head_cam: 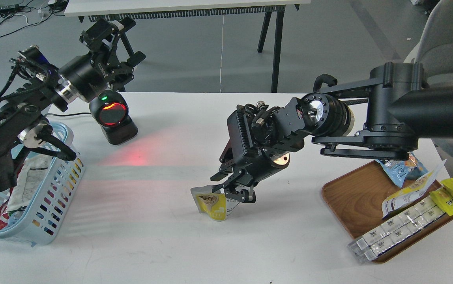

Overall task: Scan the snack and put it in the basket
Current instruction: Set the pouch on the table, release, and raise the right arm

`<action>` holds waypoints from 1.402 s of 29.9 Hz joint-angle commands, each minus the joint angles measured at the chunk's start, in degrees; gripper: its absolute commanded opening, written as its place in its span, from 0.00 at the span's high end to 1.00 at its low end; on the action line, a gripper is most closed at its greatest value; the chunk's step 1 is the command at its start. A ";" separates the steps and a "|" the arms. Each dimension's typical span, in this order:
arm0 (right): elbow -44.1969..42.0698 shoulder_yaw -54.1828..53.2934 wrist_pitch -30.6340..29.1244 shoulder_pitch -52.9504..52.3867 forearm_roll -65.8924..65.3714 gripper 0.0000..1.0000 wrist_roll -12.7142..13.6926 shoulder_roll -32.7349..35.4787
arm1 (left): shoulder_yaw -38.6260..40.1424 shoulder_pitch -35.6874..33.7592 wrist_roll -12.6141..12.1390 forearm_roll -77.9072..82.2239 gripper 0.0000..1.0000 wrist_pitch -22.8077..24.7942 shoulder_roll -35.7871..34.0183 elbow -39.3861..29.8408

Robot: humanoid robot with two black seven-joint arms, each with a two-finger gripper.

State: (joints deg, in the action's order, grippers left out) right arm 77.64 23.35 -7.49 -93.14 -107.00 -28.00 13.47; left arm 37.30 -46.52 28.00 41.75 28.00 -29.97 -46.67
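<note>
The right gripper (232, 188) is at the top of the snack (212, 204), fingers open around the pouch, which stands on the white table (163, 236) near centre. At nine o'clock from it sits the basket (49, 205), well apart, packets inside. The left gripper (114, 37) hangs at eleven o'clock above the scanner (113, 118) — fingers spread, holding nothing. At three o'clock — a wooden tray (352, 201) with other packets.

Bright, even overhead light, pretty sharp all over

Red glow from the scanner (113, 113) spills across the white table (163, 221); soft shadows.
</note>
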 commanded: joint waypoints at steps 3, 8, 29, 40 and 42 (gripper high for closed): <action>-0.21 -0.93 0.28 -2.13 5.92 0.03 0.00 -0.02 | -0.03 0.03 0.00 0.00 0.00 0.00 0.17 0.00; -4.15 -4.44 0.81 -2.31 13.65 0.02 0.00 0.33 | 0.76 -0.24 0.00 -0.61 0.00 0.00 0.08 0.00; -10.67 -15.95 0.99 1.73 42.38 0.02 0.00 20.09 | 0.85 -0.33 0.00 -0.61 0.00 0.00 -0.62 2.20; -10.40 -27.03 0.99 10.51 65.49 0.02 0.00 31.17 | 2.17 -0.50 0.00 0.35 0.00 0.00 -1.41 -4.12; -10.58 -27.74 1.08 12.01 69.63 0.02 0.00 31.97 | 2.16 -1.38 0.00 2.89 0.00 0.00 -1.50 -6.49</action>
State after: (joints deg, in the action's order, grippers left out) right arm 67.32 -2.91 -6.54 -83.29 -43.39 -28.00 43.90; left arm 39.42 -46.95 28.00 41.98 28.00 -31.39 -49.64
